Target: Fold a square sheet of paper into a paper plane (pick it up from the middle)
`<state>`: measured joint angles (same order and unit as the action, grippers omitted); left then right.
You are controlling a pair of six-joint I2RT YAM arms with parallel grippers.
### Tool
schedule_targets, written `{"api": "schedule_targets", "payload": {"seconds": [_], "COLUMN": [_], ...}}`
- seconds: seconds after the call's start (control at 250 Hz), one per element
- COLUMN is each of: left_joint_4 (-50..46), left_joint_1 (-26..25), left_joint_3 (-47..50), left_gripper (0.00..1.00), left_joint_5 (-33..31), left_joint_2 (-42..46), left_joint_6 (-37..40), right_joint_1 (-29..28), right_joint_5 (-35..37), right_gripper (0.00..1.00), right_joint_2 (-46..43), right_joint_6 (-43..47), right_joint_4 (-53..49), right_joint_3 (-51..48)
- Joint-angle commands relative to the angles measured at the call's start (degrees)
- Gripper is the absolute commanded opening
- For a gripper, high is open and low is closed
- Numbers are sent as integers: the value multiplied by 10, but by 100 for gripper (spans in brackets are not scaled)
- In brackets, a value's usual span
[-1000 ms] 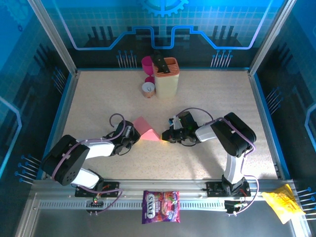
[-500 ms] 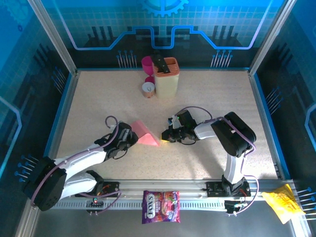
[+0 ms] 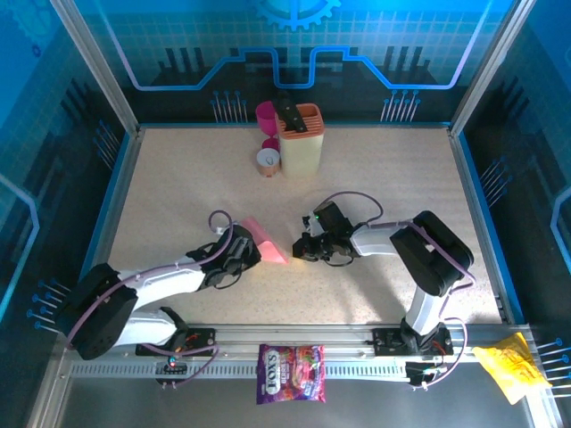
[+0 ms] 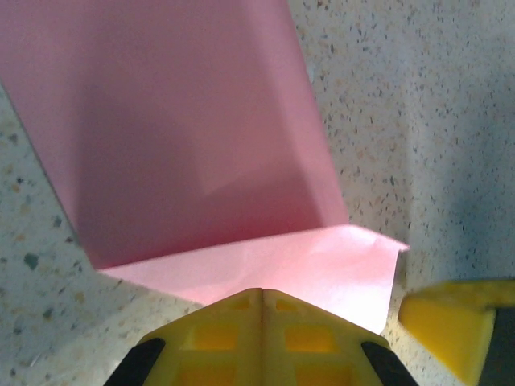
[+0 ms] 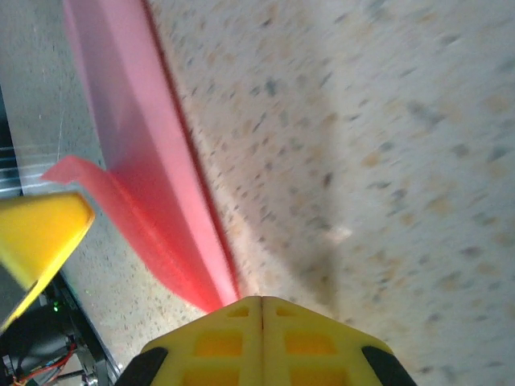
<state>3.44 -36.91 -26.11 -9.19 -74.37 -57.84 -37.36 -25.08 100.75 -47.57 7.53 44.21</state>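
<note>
- Pretty obviously a robotics lab test cell, not anyone's home or kitchen.
- A left arm (image 3: pixel 152 283) and a right arm (image 3: pixel 433 259) are bolted to an aluminium rail (image 3: pixel 357 341) at the near edge, with purple cables (image 3: pixel 357 200) looping off them.
- The speckled tabletop (image 3: pixel 178 178) is boxed in by metal posts (image 3: pixel 94 67) and blue panels (image 3: pixel 375 45) printed with a gear (image 3: pixel 294 9) and circuit lines.
- Random props sit around: a candy bag (image 3: pixel 291 373) and a yellow packet (image 3: pixel 510 367) on the frame, a beige holder (image 3: pixel 302 147) and a magenta cup (image 3: pixel 265 113) at the back.
</note>
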Motion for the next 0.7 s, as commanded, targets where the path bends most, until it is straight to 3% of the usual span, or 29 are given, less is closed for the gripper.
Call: {"api": "schedule_targets", "payload": {"seconds": [0.0, 0.26, 0.491, 0.695], "left_joint_4": [27, 53, 57, 51], "left_joint_1": [19, 28, 29, 29], "left_joint_3": [-18, -12, -1, 0], "left_gripper": [0, 0, 0, 0], "left_joint_5": [6, 13, 4, -3], "left_joint_2": [-22, -77, -89, -95], "left_joint_6": [24, 36, 35, 30], "right_joint_1": [-28, -69, -76, -81], "right_joint_5": [27, 39, 48, 57], "right_gripper": [0, 0, 0, 0], "right_joint_2": [-19, -2, 63, 119], "right_joint_6": [-5, -16, -22, -37], "right_joint_4": [-28, -32, -41, -28], "right_joint_3": [9, 59, 140, 143]}}
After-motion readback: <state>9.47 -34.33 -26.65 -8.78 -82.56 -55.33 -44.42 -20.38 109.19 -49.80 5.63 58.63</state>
